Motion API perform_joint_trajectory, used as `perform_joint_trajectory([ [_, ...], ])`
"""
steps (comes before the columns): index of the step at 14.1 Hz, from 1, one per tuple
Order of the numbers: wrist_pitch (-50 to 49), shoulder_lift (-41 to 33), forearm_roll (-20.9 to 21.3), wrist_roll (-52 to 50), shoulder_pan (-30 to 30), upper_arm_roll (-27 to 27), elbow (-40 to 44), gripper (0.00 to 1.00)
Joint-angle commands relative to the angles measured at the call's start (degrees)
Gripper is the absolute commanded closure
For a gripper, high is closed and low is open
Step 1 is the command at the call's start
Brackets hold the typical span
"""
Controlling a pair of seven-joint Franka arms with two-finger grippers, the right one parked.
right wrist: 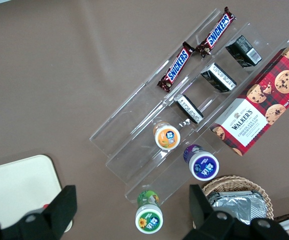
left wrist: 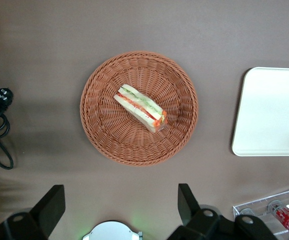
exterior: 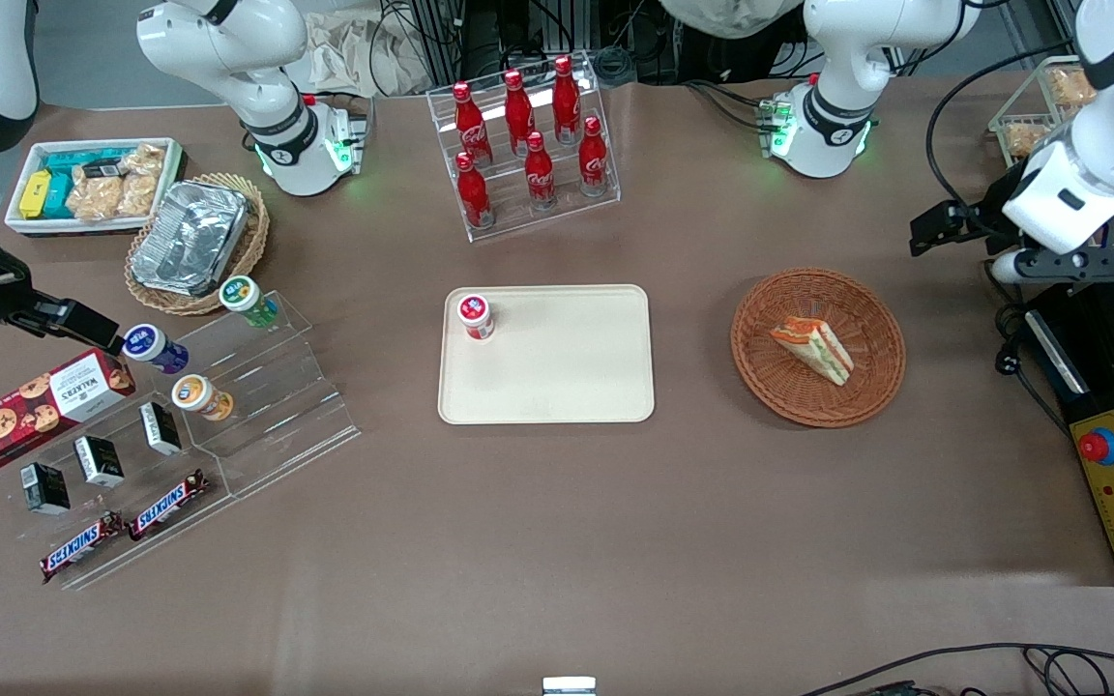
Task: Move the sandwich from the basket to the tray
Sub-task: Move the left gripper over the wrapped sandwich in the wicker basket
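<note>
Tray (exterior: 557, 387) sits mid-surface (exterior: 557, 541), empty except a small red-capped bottle (exterior: 476, 316) standing in its corner farthest from the front camera, toward the parked arm's end. Basket (exterior: 817, 347) sits beside the tray toward the working arm's end, apart from it; sandwich (exterior: 815, 349) lies on its side in the basket middle, filling edge up in the wrist view (left wrist: 140, 107). Hand (left wrist: 119, 207) hovers high above the surface, its fingers (left wrist: 187, 200) spread wide and holding nothing, clear of the basket (left wrist: 104, 130) and touching neither it nor the sandwich.
</note>
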Motion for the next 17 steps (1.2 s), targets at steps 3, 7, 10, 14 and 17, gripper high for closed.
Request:
perform_joint_trajectory([
  [3,18.9,-10.9,-1.3,-0.9,0.1,-0.2,-21.7,0.0],
  [7,31.4,-10.5,-1.2,-15.3,-1.4,-1.4,-29.7,0.0],
  [10,41.0,-8.0,-1.1,-27.7,-1.4,-3.6,-34.7,0.0],
  [14,46.7,-0.8,-1.0,-40.4,-1.5,-5.2,-34.6,0.0],
  [17,50.7,3.4,-0.2,-45.5,-1.6,-6.4,-34.8,0.0],
])
